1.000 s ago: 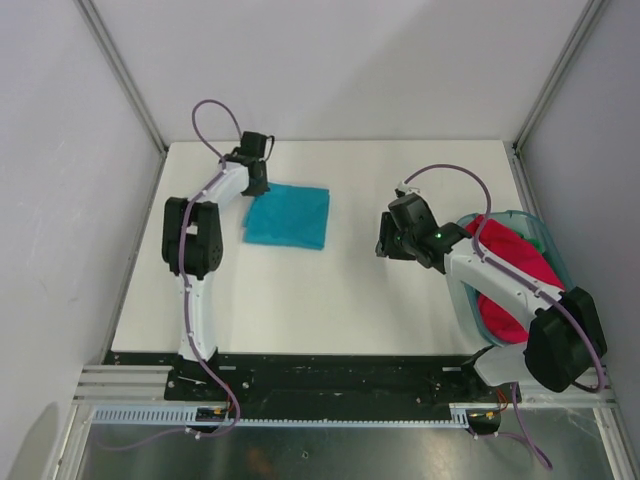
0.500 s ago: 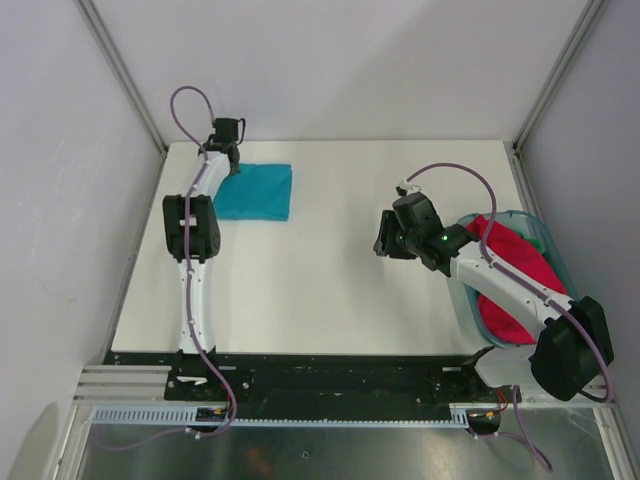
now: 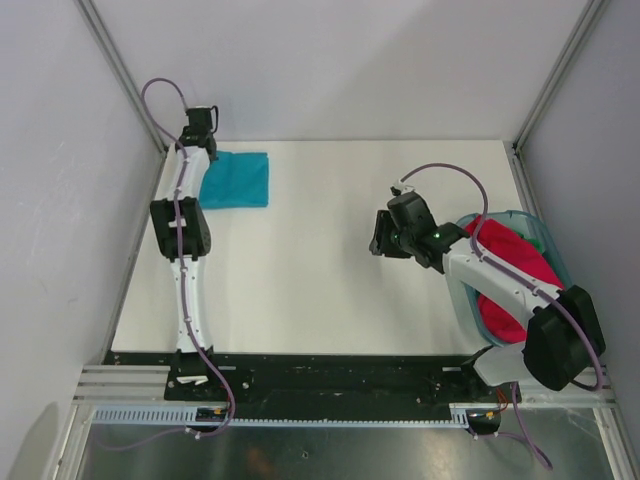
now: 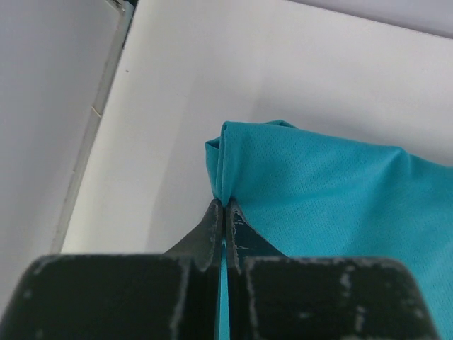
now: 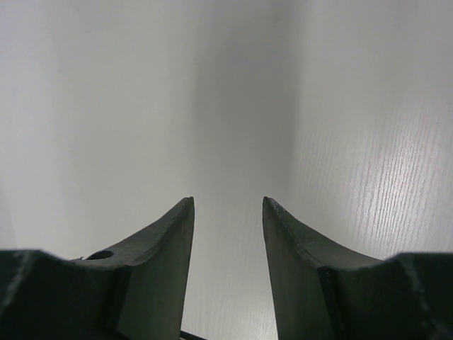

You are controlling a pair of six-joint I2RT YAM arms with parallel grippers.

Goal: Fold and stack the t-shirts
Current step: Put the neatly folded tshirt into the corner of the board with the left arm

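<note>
The teal t-shirt [image 3: 237, 180] is seen folded on the desk [image 3: 320, 290] from above. Only the wrist view shows its corner clamped by the left pincer [image 4: 225, 205]. The right pincer [image 5: 226, 204] is spread apart.

Fine-meshed matt cloth t-shirt [image 4: 333, 205]; smooth table [image 3: 330, 290]

1. No text, label, brand, number or sign can be read in any of the three views.
</note>
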